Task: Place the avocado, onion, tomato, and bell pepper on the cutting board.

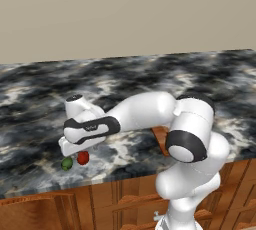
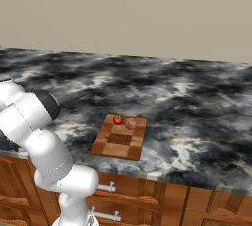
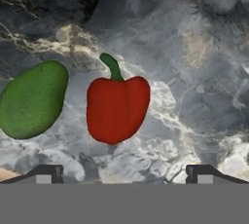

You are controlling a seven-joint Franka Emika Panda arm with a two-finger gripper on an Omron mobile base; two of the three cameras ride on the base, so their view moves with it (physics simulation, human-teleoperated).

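One bell pepper [image 3: 116, 108] lies on the dark marble counter [image 3: 194, 47], its green stem toward the top of the hand view. One avocado [image 3: 31, 99] lies just beside it, long axis slanted. The gripper [image 3: 121, 173] hovers above them, fingers spread wide and empty. One tomato [image 2: 117, 120] and one onion [image 2: 131, 123] sit on the cutting board [image 2: 118, 141].

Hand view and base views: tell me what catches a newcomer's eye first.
In the hand view, the red bell pepper lies on the marbled counter with the green avocado beside it, apart, and the open end effector hovers over them. In the right base view, the tomato and onion sit on the checkered cutting board.
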